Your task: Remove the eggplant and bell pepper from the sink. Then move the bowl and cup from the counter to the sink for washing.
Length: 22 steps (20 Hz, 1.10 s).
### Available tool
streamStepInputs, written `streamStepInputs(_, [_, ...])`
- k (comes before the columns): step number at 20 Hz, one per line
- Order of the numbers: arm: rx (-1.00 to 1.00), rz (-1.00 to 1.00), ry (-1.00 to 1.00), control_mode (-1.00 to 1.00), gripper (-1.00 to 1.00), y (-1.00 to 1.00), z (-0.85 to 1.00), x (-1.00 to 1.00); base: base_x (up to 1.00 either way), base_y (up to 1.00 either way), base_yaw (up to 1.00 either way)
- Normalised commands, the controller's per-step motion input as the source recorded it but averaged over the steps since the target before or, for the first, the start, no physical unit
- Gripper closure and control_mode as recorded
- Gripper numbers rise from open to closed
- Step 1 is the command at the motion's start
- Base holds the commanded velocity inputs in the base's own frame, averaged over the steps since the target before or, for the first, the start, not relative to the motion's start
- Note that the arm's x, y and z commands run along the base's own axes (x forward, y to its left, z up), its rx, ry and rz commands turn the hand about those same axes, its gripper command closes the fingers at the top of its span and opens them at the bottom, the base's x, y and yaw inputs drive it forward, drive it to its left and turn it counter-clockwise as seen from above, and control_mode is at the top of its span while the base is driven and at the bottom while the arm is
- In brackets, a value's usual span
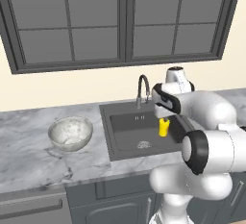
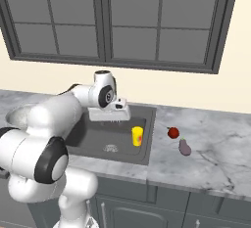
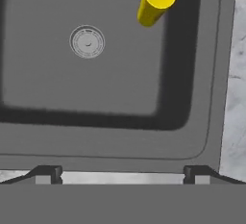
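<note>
On the left of the left base view I see one bowl [image 1: 70, 133] on the counter [image 1: 29, 155]. In the middle, one yellow cup [image 1: 164, 127] stands in the sink [image 1: 126, 143]. My gripper [image 3: 122, 174] hangs open, holding nothing. On the right of the right base view, one bell pepper [image 2: 173, 133] and one eggplant [image 2: 185, 147] lie on the counter.

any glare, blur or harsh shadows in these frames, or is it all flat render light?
Hand view: sharp, no blur; soft dark shading along the sink walls, cup evenly lit. Left base view: flat light, faint sheen inside the bowl, no glare. Right base view: bell pepper and eggplant cast only small soft shadows on the counter.
</note>
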Motion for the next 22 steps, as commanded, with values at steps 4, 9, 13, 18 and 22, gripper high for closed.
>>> streamStepInputs(4, [0.09, -0.14, 0.0, -1.0, -1.0, 0.32, 0.12, -0.31, 0.0, 0.0, 0.0])
streamStepInputs(9, [0.04, -0.15, 0.0, -1.0, -1.0, 0.4, 0.11, -0.27, 0.0, 0.0, 0.0])
streamStepInputs(13, [0.01, -0.16, 0.0, -1.0, -1.0, 0.46, 0.09, -0.22, 0.0, 0.0, 0.0])
streamStepInputs(18, [0.0, -0.13, -0.06, -1.0, -1.0, 0.58, 0.02, -0.06, 0.0, 0.0, 0.0])
streamStepInputs(22, [0.0, -0.08, -0.05, -1.0, -1.0, 0.58, 0.0, 0.0, 0.0, 0.0, 0.0])
